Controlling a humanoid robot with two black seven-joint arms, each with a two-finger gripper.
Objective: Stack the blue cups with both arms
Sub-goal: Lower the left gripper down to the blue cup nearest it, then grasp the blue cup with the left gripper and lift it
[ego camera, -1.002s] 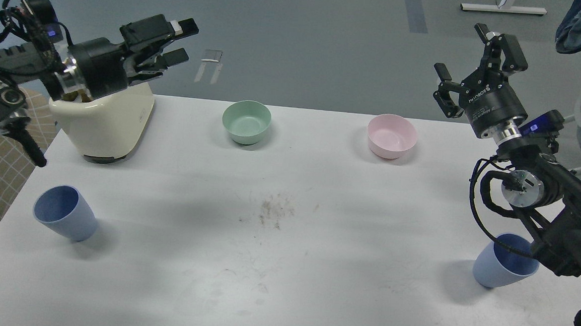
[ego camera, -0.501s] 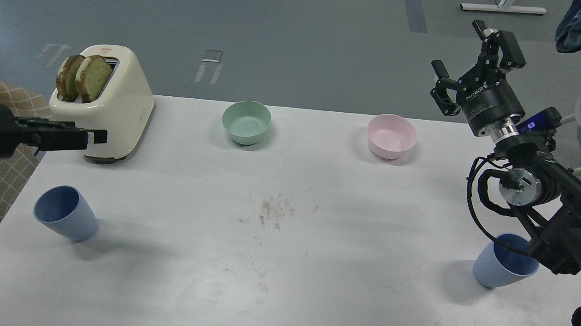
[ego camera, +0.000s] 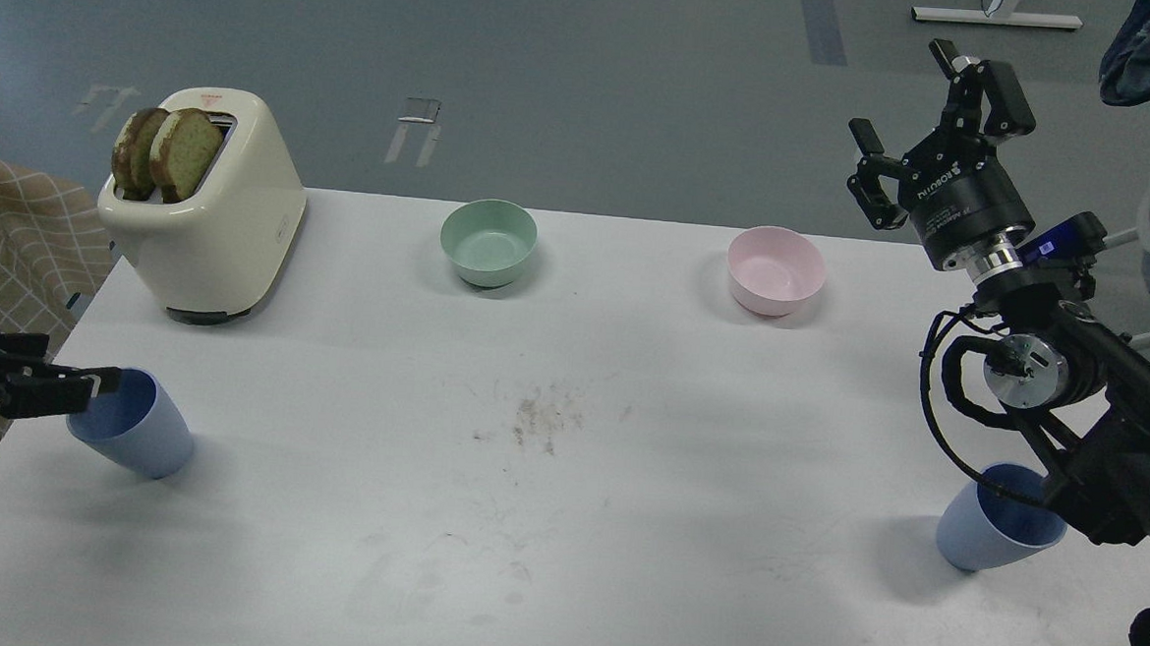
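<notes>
Two cups stand apart on the worktop (ego camera: 563,559): left cup (ego camera: 136,430) near the left edge, right cup (ego camera: 997,527) near the right edge, partly hidden by the right arm. Left gripper (ego camera: 89,386) is largely cut off at the cup's rim, state unclear. Right gripper (ego camera: 926,110) is raised, fingers spread. Bare worktop lies between the cups.

Bright even light; soft shadows; sharp focus
</notes>
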